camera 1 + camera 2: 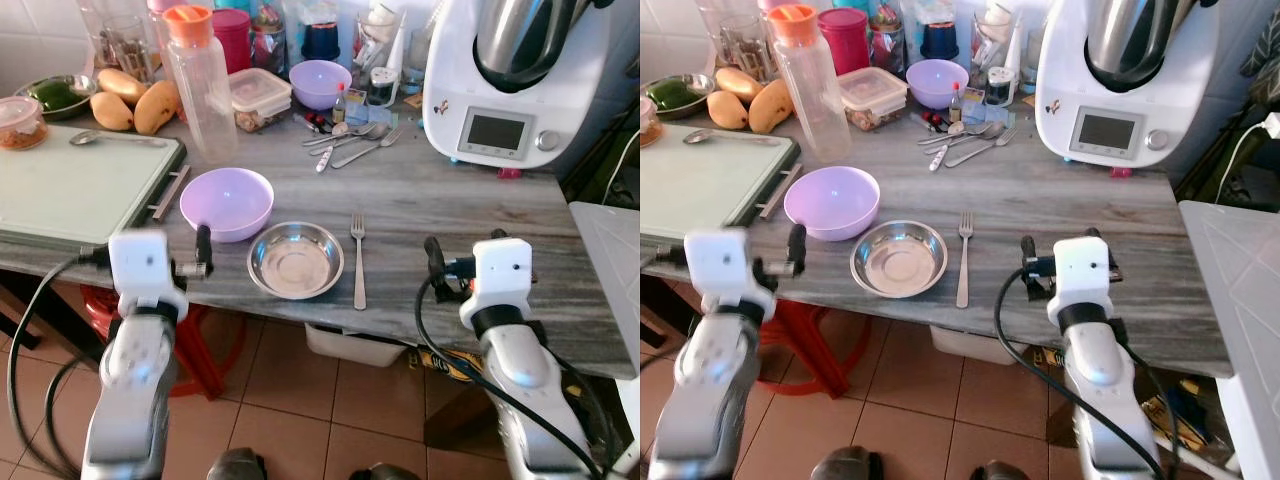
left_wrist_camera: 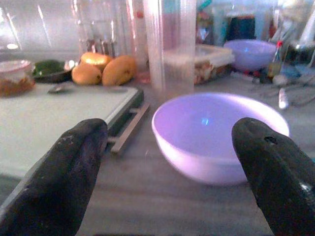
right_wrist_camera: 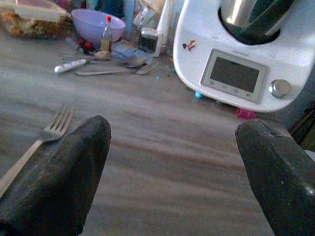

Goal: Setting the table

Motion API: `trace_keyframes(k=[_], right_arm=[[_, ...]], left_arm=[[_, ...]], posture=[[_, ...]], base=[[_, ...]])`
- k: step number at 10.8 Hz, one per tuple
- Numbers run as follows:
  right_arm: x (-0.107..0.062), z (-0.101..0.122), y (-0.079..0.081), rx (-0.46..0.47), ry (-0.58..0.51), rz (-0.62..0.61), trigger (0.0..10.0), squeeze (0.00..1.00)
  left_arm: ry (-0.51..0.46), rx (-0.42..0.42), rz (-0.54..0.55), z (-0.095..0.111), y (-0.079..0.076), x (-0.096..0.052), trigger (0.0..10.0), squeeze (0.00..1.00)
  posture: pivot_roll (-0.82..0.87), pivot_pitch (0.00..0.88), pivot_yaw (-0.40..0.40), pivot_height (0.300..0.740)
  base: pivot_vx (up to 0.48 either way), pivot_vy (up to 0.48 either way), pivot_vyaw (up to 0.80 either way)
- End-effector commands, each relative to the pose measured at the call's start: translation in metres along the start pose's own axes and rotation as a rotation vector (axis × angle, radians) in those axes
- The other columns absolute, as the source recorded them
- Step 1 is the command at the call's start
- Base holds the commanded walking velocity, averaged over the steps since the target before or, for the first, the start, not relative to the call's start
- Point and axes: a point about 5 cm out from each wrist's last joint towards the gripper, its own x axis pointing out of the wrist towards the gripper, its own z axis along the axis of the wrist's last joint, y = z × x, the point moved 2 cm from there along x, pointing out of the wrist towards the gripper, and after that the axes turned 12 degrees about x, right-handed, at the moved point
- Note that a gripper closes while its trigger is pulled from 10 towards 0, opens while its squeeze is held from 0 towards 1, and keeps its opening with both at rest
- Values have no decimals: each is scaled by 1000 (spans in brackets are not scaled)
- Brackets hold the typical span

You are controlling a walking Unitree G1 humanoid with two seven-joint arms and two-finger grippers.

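Head view, left eye: grey desk (image 1: 450, 200) with a purple bowl (image 1: 226, 203) near the front edge. Just beside it, a shiny steel bowl (image 1: 295, 260), closer to the front edge. Next to that, a fork (image 1: 358, 258) lying flat, prongs pointing to the back. Left hand (image 1: 203, 252) at the front edge, close to the purple bowl but not touching. Right hand (image 1: 436, 270) at the front edge too, well apart from the fork. Pale cutting board (image 1: 70, 185) at the left end of the desk. Tall clear bottle (image 1: 200, 85) with an orange cap standing behind the purple bowl. Big white kitchen machine (image 1: 505, 80) at the back right corner. More spoons and forks (image 1: 350, 140) in a loose pile toward the back, near a second purple bowl (image 1: 320, 83). Yellow mangoes (image 1: 135, 105) at the back left.

Head view, right eye: same desk, same things, nothing held.

Left wrist view: two black fingers (image 2: 64, 172) wide apart, empty between. Purple bowl (image 2: 219, 135) straight ahead on the desk, not touched. Cutting board (image 2: 54, 123) beside it, mangoes (image 2: 103, 71) behind.

Right wrist view: two black fingers (image 3: 69, 167) wide apart, empty between. Fork (image 3: 42, 140) lying just past one finger. White kitchen machine (image 3: 246, 54) further back on the desk.
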Motion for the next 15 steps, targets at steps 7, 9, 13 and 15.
trace_keyframes(k=[7, 9, 13, 15], right_arm=[[19, 2, -7, 64, -32, -39, 10000, 0], [17, 4, -1, 46, -46, 27, 10000, 0], [14, 10, -6, -14, -71, 130, 10000, 0], [13, 2, -7, -19, -34, 152, 10000, 0]], left_arm=[[-24, -30, -6, 1, -16, 13, 10000, 0], [-25, -25, -10, 0, -16, 14, 10000, 0], [-12, -12, -89, -9, -24, 12, 10000, 0], [-14, -17, -113, -11, -28, 14, 10000, 0]], posture=[[30, 0, -16, 740], [29, 0, -14, 740], [8, 0, 25, 740], [12, 0, 17, 740]], base=[[-253, 0, 0], [-319, 0, -200], [-281, 0, -281], [0, 0, 0]])
